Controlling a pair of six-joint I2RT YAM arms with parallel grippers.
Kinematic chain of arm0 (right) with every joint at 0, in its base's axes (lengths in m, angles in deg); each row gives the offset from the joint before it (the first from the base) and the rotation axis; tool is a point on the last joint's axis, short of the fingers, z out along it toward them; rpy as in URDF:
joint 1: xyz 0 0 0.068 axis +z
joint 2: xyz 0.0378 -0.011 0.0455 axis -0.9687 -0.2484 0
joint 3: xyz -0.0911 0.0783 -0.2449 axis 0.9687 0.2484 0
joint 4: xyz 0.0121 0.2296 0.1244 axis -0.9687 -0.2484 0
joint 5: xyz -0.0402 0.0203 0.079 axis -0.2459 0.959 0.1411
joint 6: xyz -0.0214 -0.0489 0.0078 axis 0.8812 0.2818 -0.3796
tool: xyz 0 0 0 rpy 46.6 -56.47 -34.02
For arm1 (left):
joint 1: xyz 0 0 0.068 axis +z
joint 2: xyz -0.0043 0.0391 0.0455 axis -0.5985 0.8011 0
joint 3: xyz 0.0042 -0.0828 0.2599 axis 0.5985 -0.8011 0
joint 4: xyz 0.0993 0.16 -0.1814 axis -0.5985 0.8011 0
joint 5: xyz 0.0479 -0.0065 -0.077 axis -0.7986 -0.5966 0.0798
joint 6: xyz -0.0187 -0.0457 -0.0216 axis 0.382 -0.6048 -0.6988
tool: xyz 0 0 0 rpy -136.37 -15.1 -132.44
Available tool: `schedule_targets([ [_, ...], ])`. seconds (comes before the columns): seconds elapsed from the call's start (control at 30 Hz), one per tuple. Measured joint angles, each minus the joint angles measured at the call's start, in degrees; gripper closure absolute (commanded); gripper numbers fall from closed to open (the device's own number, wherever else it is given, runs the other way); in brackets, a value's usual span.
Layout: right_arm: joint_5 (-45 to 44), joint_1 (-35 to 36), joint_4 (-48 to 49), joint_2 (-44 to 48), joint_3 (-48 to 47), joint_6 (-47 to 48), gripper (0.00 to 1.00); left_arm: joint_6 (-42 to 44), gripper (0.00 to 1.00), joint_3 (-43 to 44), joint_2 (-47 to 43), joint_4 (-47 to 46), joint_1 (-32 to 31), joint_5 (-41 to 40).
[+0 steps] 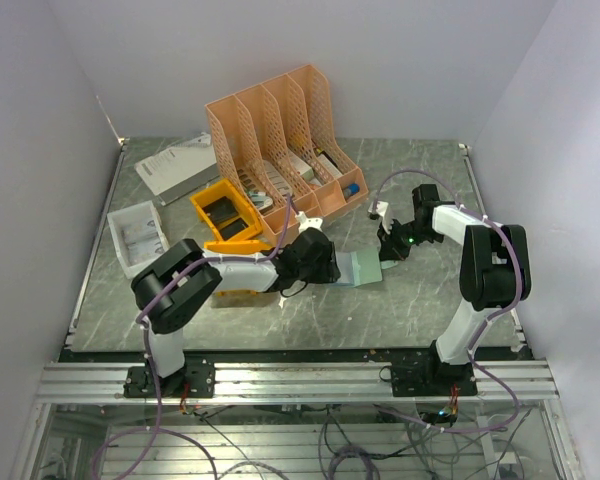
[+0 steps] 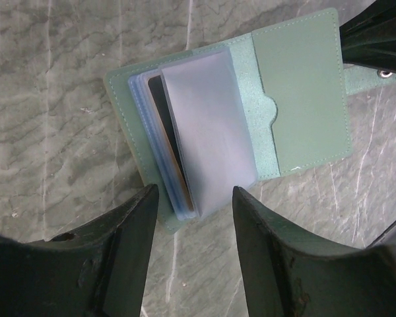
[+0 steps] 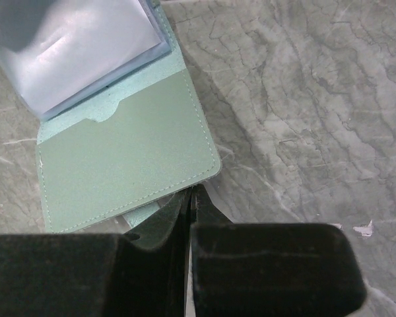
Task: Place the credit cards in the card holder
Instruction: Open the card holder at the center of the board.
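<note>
The card holder (image 2: 303, 86) lies open on the marble table, grey-green flaps spread and clear plastic sleeves (image 2: 208, 125) fanned in the middle. A tan-brown credit card (image 2: 173, 168) shows as a thin edge tucked between the sleeves. My left gripper (image 2: 195, 191) hovers open just at the holder's near edge, holding nothing. My right gripper (image 3: 191, 191) is shut, its tips down at the edge of the holder's right flap (image 3: 125, 158), over the strap with the stud (image 2: 383, 74). In the top view the holder (image 1: 365, 268) sits between the left gripper (image 1: 335, 268) and the right gripper (image 1: 390, 250).
An orange file rack (image 1: 280, 130) stands behind, with a yellow bin (image 1: 225, 215) in front of it. A white tray (image 1: 137, 235) and a booklet (image 1: 175, 165) lie at the left. White walls close in both sides.
</note>
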Motion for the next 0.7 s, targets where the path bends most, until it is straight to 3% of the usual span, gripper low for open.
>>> schedule_targets([
  [0.7,-0.66,0.39,-0.02,-0.07,-0.02,0.02,1.00,-1.03,0.42,2.27,2.38,-1.01,-0.52,0.87],
])
